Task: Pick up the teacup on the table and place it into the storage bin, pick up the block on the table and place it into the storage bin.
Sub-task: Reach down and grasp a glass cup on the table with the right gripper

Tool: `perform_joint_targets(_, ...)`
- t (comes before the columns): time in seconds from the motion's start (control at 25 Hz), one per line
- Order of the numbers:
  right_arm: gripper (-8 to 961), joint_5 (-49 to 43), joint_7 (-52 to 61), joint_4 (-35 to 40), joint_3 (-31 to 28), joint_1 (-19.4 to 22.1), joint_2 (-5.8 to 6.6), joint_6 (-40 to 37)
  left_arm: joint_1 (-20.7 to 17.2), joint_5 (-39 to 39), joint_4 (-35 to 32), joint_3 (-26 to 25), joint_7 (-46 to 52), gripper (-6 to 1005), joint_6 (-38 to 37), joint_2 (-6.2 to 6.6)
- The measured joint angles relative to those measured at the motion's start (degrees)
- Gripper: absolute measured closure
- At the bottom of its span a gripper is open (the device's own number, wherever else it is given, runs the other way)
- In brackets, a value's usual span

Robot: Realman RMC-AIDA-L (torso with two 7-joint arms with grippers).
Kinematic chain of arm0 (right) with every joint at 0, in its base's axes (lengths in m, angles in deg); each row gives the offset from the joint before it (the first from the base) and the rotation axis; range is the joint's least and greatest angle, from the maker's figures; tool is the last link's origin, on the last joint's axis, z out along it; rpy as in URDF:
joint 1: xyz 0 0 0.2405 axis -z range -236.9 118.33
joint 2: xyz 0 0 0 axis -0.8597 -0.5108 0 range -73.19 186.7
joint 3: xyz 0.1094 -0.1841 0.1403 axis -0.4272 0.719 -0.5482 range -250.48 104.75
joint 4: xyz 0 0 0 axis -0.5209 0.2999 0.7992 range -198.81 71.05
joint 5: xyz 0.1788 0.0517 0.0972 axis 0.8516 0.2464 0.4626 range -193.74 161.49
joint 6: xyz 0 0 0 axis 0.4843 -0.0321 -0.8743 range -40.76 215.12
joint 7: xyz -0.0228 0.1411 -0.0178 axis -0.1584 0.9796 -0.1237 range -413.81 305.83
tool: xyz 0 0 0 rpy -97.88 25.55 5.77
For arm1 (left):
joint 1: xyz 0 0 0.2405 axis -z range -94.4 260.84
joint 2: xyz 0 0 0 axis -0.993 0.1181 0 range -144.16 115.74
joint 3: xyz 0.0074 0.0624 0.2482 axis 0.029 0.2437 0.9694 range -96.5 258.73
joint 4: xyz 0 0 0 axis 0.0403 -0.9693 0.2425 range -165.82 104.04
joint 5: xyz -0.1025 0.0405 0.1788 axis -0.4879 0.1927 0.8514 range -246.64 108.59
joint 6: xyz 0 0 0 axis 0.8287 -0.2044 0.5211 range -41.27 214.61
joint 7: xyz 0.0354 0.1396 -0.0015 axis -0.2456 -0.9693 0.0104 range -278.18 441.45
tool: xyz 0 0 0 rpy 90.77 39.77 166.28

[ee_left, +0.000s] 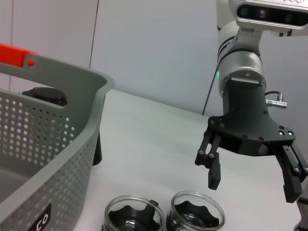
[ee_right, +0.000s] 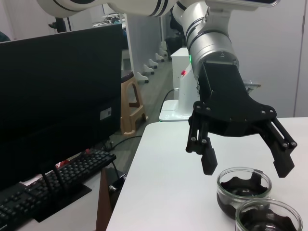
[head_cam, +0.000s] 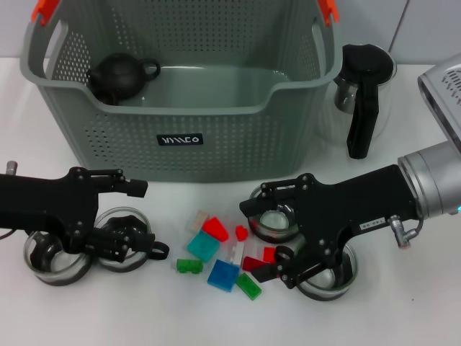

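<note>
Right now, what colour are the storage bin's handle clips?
Orange, on the grey-green storage bin; handle clips show best in the head view.

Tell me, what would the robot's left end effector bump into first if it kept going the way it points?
Probably the right gripper; the open left end effector points sideways toward it, though depth is unclear.

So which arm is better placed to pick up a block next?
Right, probably. The right gripper hangs open right beside the block pile; the left gripper, also open, sits over two teacups, farther from it.
</note>
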Motion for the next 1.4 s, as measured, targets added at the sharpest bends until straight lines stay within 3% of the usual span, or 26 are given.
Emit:
perform_joint_targets(0.92,9,0.3,0.7,0.1,-0.6,0.6,0.56,-0.3,0.1,-0.5,0.0,0.0,0.0,65,-0.6,0.10)
perform_joint_targets(1.4,10,0.2,13.8,4.3,-1.8,2.8,4.07,-5.7,0.1,-0.5,0.2,0.0,0.0,65,-0.1,-0.04)
